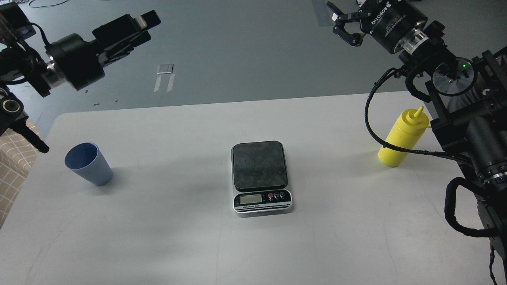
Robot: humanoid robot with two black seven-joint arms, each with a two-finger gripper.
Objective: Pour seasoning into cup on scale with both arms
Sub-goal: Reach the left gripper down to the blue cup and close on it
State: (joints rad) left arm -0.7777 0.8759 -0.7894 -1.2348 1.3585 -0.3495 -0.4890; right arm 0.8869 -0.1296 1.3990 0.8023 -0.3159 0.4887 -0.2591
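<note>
The cup (88, 164) stands near the table's (158, 237) left edge, light and likely thin-walled, so a gentle hold round its middle seems best; the left gripper (145, 19) hangs above, off the far-left corner, empty, its opening not discernible; the scale (260, 174) sits mid-table, platform bare; the bottle (404, 138) stands by the right edge, soft and squeezable, best taken at mid-body; the right gripper (344, 26), beyond the far edge, is fully open, holding nothing.
</note>
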